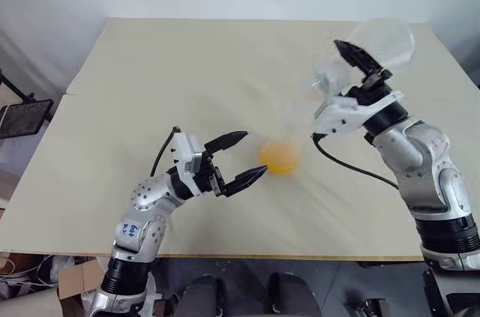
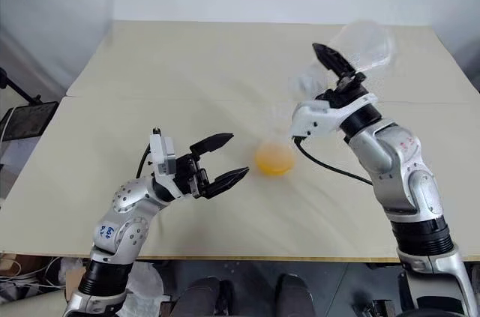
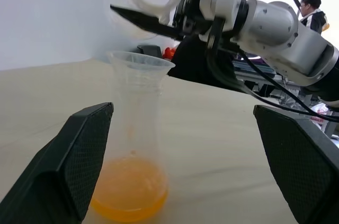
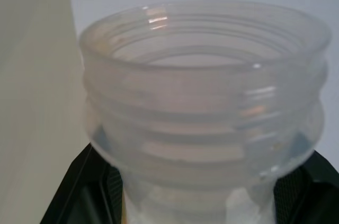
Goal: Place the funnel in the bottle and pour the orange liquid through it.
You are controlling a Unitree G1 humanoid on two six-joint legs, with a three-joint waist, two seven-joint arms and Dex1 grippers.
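On the beige table (image 1: pixel 150 77) the clear narrow-necked bottle (image 3: pixel 133 144), funnel (image 3: pixel 140 62) in its neck, holds the orange liquid (image 1: pixel 278 157). The right gripper (image 1: pixel 360 62), clenched on a clear round-bellied flask (image 1: pixel 382 41), may drip or knock the bottle; the left gripper (image 1: pixel 240 158) stands released just beside it.
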